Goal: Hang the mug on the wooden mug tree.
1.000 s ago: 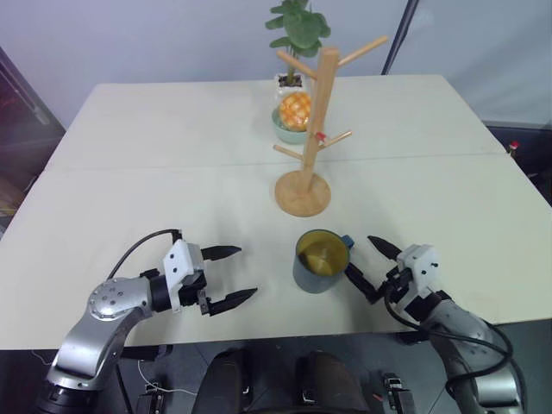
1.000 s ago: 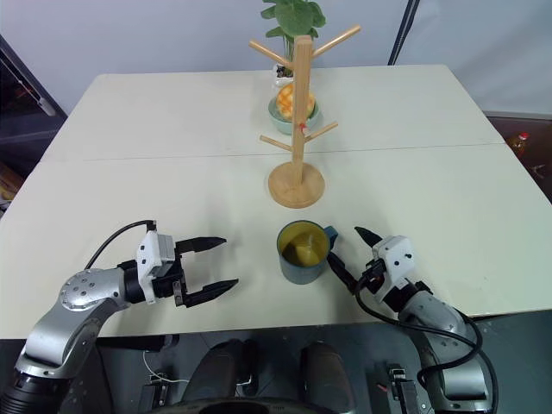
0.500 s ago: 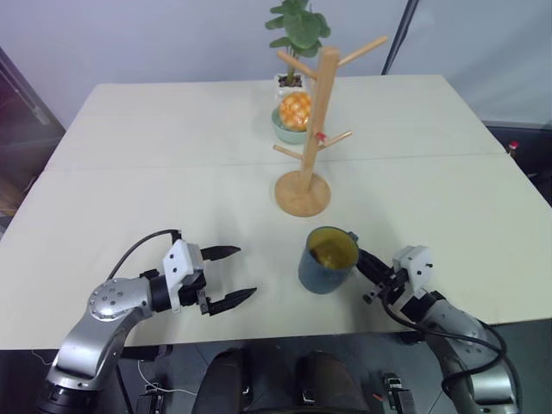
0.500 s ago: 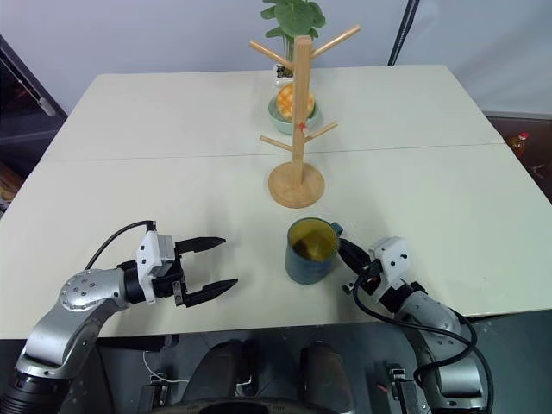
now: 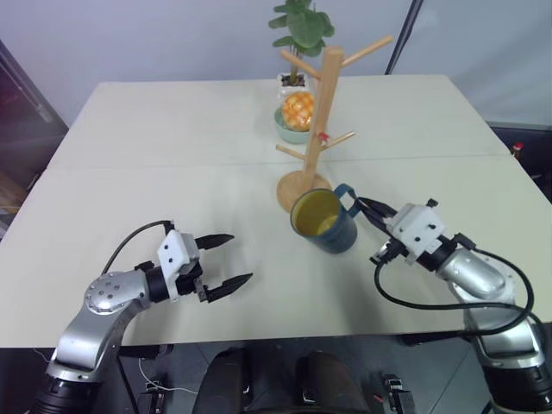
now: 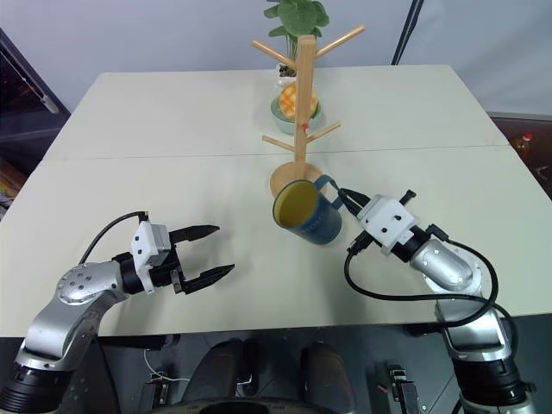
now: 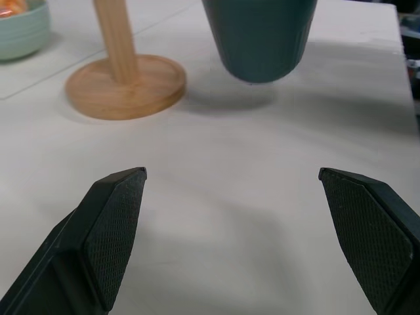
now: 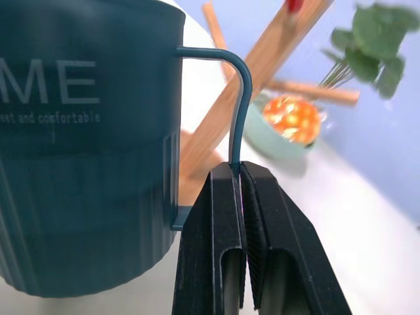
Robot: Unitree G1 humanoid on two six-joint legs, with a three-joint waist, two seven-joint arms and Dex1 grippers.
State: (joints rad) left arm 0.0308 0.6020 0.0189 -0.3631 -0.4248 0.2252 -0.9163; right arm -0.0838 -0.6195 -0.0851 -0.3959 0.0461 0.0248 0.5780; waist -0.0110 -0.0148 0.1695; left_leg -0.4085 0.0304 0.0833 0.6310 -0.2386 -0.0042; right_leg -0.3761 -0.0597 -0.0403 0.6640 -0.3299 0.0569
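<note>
- The left gripper (image 5: 231, 260) hovers low over the near left part of the table (image 5: 155, 164), its two black fingers (image 7: 115, 223) spread wide with nothing between them, pointing toward the middle of the table.
- The mug (image 5: 323, 221) is off the table, tilted so its yellowish opening faces left and near; it hangs just near of the tree's base, its shadow on the tabletop beneath it.
- The wooden mug tree (image 5: 325, 95) stands upright past the mug, near the table's centre, on its round disc base (image 7: 125, 85), every peg bare.
- Behind the tree, far on the table, sit a pale green bowl (image 5: 289, 129) with orange fruit and a leafy potted plant (image 5: 299, 24).
- The right gripper (image 5: 360, 207) reaches in from the right, its fingers (image 8: 220, 216) pressed together on the mug's thin loop handle (image 8: 243, 98), carrying the mug by it.
</note>
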